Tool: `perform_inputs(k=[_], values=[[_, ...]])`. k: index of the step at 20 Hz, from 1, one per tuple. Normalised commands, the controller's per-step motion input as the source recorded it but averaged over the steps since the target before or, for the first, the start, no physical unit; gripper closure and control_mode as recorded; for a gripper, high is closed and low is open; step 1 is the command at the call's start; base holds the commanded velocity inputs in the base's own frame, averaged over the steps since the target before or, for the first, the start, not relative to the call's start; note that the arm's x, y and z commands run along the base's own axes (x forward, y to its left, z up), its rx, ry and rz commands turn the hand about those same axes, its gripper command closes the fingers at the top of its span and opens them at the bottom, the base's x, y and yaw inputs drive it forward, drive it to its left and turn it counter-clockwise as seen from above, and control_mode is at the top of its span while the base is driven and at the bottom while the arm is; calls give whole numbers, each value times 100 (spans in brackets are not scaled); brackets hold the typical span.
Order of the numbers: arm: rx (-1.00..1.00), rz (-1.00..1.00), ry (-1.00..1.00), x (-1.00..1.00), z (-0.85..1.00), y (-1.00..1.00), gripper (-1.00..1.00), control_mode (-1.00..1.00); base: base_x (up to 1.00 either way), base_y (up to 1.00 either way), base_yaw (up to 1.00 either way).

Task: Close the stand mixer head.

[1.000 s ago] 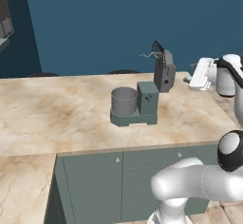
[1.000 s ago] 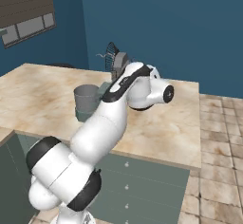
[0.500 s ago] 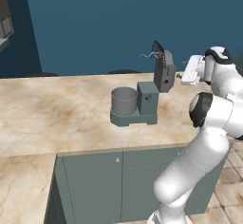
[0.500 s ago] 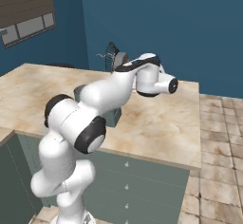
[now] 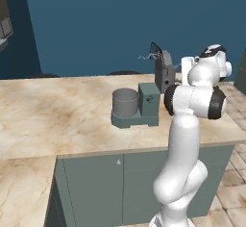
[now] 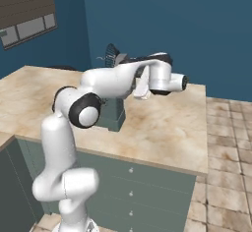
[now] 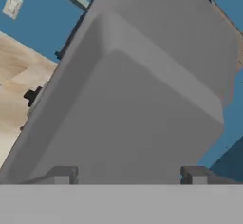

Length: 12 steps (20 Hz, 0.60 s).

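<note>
Stand mixer head (image 5: 165,71): dark grey, blocky, tilted up and back on its hinge above the teal-green mixer body (image 5: 149,104). A thin wire whisk (image 5: 150,53) sticks out from its raised front end, up and to the left in the left base view. Grey cylindrical bowl (image 5: 125,102) sits on the mixer's foot, just left of the body, under open air rather than under the head. The mixer stands on the marbled beige counter (image 5: 57,110), toward its front half, near the arm's side.

In the right base view the head (image 6: 119,59) is mostly hidden behind the white arm; the whisk wires (image 6: 111,54) show above the forearm.

Hand view: the head (image 7: 142,90) is very close, a smooth grey block with rounded edges running diagonally, no seams or controls legible on this face. Pincer (image 7: 129,174): the two dark tips are set wide apart, both right at the head's surface; whether they touch it cannot be told.

Writing: no brand, label or lettering readable on the mixer in these views.
</note>
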Motion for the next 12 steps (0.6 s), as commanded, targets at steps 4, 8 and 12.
perform_inputs(k=[4, 8, 12], values=[[-39, 34, -22, 4, 38, 100, -100, -100, 0, 0, 0], [-37, 19, -30, -1, 12, 100, -100, -100, 0, 0, 0], [-22, 9, -22, -6, 0, 100, -100, -100, 0, 0, 0]])
